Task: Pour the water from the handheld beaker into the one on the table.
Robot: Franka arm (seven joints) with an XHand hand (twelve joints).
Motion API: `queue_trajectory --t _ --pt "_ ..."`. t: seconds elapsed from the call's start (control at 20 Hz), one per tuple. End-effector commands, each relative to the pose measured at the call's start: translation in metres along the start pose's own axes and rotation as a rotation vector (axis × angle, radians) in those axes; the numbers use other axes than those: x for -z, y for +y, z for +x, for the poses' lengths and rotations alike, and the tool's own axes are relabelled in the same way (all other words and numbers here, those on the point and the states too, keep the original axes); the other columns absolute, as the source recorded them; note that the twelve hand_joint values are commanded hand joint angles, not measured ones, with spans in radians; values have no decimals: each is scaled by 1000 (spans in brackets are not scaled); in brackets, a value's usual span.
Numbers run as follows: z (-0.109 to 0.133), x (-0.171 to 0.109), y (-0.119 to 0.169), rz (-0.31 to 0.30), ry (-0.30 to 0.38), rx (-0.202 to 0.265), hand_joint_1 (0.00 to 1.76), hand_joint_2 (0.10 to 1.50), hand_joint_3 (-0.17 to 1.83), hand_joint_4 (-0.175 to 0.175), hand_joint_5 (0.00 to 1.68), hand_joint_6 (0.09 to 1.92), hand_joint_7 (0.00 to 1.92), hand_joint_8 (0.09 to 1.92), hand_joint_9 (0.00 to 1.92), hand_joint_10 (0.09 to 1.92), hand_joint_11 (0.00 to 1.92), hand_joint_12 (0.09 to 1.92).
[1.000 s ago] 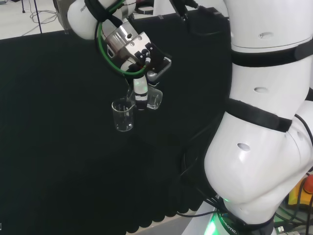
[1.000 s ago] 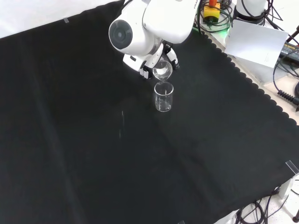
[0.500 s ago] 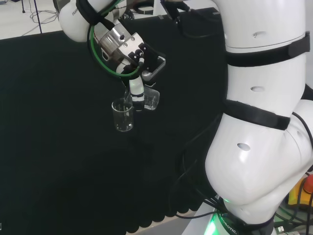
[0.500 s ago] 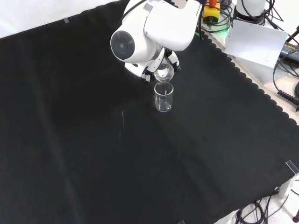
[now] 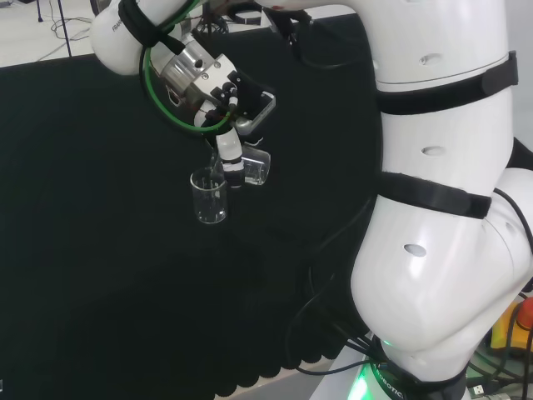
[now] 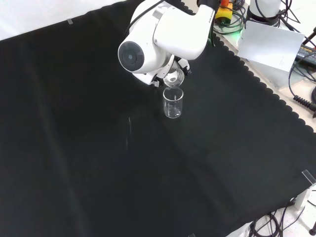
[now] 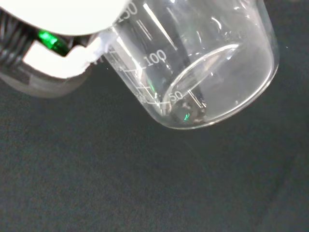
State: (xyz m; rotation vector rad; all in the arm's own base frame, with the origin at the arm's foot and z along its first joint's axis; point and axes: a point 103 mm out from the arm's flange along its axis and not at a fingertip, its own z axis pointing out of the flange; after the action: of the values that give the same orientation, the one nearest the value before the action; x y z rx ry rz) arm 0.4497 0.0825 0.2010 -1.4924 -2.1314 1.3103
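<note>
Handheld beaker tipped over the standing beaker, counter covered in black cloth.

In the head view we see the hand (image 5: 231, 158) with its fingers curled round the handheld beaker (image 5: 256, 167), which is held tilted, its mouth turned toward the beaker on the counter (image 5: 209, 196) just to its left. The front view shows the tilted beaker (image 6: 173, 78) directly above and very near the rim of the standing beaker (image 6: 173, 102), which stands upright on the cloth (image 6: 98, 163) below the arm's white link (image 6: 158, 37). In the wrist view we note the held beaker (image 7: 203, 67) lying steeply tilted with a curved liquid line near its lower graduation marks; how much water is left we cannot judge through the clear glass. Whether the two rims touch we cannot tell.
</note>
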Motion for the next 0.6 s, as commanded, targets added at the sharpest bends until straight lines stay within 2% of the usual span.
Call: queue_trajectory --t 0.05,0.6 --pt "-3 -1 -1 48 -15 -38 1317 508 955 -175 1222 878 1281 854 1535 816 1311 908" --pt "-3 2 -4 92 -27 -79 1317 505 959 -175 1224 877 1283 853 1537 815 1315 910"
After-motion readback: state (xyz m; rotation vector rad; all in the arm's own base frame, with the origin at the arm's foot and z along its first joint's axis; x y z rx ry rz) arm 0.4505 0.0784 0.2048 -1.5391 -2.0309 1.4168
